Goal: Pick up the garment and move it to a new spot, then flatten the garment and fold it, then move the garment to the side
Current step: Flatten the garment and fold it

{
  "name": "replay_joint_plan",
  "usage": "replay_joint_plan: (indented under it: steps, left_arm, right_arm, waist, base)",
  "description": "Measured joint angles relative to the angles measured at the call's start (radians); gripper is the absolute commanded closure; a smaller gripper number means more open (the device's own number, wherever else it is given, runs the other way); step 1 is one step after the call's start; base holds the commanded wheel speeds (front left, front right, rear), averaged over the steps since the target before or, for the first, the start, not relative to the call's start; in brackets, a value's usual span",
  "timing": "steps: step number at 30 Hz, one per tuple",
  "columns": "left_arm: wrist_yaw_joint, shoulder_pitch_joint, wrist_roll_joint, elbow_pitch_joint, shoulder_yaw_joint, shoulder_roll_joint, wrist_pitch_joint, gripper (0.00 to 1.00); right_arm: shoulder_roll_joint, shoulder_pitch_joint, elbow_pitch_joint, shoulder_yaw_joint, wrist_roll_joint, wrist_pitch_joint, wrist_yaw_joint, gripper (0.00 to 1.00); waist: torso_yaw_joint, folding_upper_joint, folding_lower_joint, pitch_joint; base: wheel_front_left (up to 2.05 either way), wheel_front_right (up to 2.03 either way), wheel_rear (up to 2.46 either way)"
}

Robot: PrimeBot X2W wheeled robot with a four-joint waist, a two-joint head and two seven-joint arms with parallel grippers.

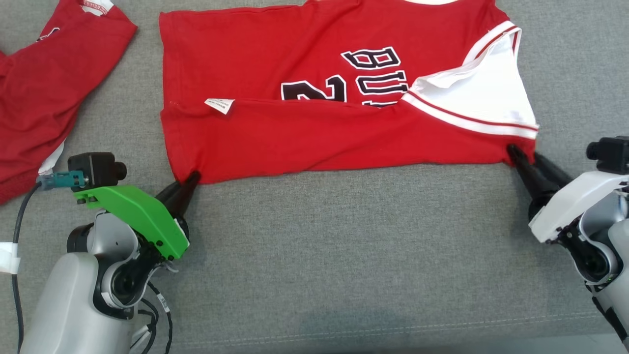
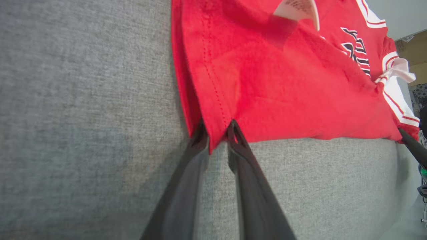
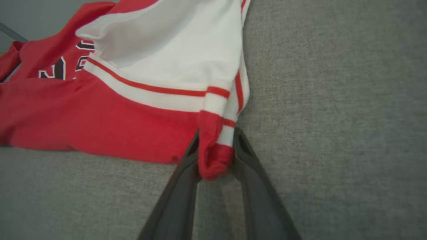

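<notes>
- The red basketball jersey (image 1: 295,64) is laid at the far middle of the grey fabric surface (image 1: 344,255), with its near part folded over the lettering.
- The near left corner is pinched by the left gripper (image 1: 191,178), which is clenched on the hem.
- The near right corner, by the white-trimmed armhole, is grasped by the right gripper (image 1: 522,155).
- A white label (image 1: 219,104) is seen on the fold's left.
- A second red garment (image 1: 44,88) is seen far left, apart from the jersey.
</notes>
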Motion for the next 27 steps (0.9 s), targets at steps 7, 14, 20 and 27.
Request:
replay_joint_plan:
  steps: [7, 14, 20, 27]
  left_arm:
    - [-0.011, 0.003, 0.038, 0.001, -0.004, 0.038, 0.003, 1.00]
    - [-0.021, 0.064, 0.055, -0.040, -0.007, 0.074, 0.003, 1.00]
    - [-0.027, 0.188, 0.058, -0.094, -0.018, 0.091, 0.010, 1.00]
    - [-0.017, 0.317, 0.034, -0.182, -0.030, 0.081, 0.019, 1.00]
  right_arm:
    - [-0.012, 0.000, 0.004, 0.020, 0.038, 0.061, 0.010, 1.00]
    - [-0.062, 0.032, 0.006, 0.028, 0.072, 0.135, 0.013, 1.00]
    - [-0.090, 0.107, 0.001, 0.037, 0.096, 0.188, 0.014, 1.00]
    - [-0.131, 0.219, -0.043, 0.020, 0.135, 0.210, 0.014, 1.00]
  waist:
    - [-0.011, 0.0000, 0.0000, -0.027]
    - [-0.019, 0.0000, 0.0000, -0.069]
    - [-0.022, 0.0000, 0.0000, -0.114]
    - [-0.011, 0.0000, 0.0000, -0.155]
  base:
    - [0.00, 0.00, 0.00]
    - [0.00, 0.00, 0.00]
    - [0.00, 0.00, 0.00]
    - [0.00, 0.00, 0.00]
